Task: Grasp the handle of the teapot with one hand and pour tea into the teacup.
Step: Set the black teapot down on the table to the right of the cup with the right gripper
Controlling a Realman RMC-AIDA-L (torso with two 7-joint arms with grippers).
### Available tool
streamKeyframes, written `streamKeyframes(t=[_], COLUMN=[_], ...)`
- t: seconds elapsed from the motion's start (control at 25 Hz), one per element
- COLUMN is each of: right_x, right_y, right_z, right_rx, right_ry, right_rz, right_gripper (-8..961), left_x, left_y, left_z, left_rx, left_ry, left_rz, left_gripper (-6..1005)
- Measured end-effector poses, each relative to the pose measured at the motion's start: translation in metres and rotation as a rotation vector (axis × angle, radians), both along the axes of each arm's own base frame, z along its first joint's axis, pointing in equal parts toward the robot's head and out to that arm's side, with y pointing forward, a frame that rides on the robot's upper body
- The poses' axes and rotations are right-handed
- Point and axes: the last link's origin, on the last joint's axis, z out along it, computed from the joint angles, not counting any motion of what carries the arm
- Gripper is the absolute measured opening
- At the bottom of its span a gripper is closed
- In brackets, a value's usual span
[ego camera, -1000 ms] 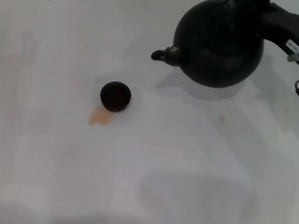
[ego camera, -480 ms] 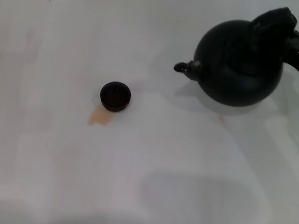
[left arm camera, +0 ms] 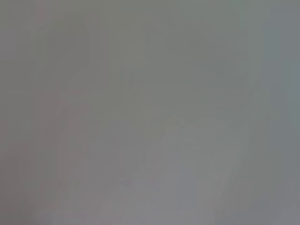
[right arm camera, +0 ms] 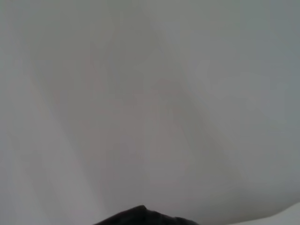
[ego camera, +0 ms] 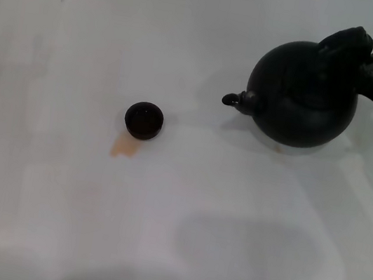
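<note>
- Over the last second the teapot (ego camera: 303,95) has travelled from the far side of the table (ego camera: 180,224), well up and nearer the middle, out toward the robot's right and a little nearer the robot; the later part of that shift is much smaller than the first.
- It now sits low, upright rather than tipped, with its stubby spout (ego camera: 234,99) pointing toward the robot's left; whether its base is touching the table or hanging just above it cannot be told.
- The right claw (ego camera: 350,45) is at the handle (ego camera: 344,41) on top of the pot and appears closed around it, since the pot has moved with the arm; the fingers themselves are hidden among the dark shapes.
- The teacup (ego camera: 144,120) has not moved: it stands well apart from the pot, off toward the robot's left, with a small stain of tea (ego camera: 123,148) on the table just beside it.
- My reading: the spout has gone away from the cup, not toward it, so the pot is probably being put back after a pour.
- The left claw is not seen in any view.
</note>
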Motion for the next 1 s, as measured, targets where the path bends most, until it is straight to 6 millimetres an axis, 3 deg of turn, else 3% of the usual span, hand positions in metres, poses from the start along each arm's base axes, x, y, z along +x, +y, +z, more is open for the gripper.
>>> streamKeyframes(t=[1.0], right_x=[0.0085], right_y=[-0.0008], right_z=[-0.0084], right_rx=[-0.030], right_ry=[-0.059], right_rz=[-0.049], right_gripper=[275], left_x=[0.0008], left_y=[0.0019], left_z=[0.0014], left_rx=[0.003], left_ry=[0.005], left_rz=[-0.004], left_gripper=[877])
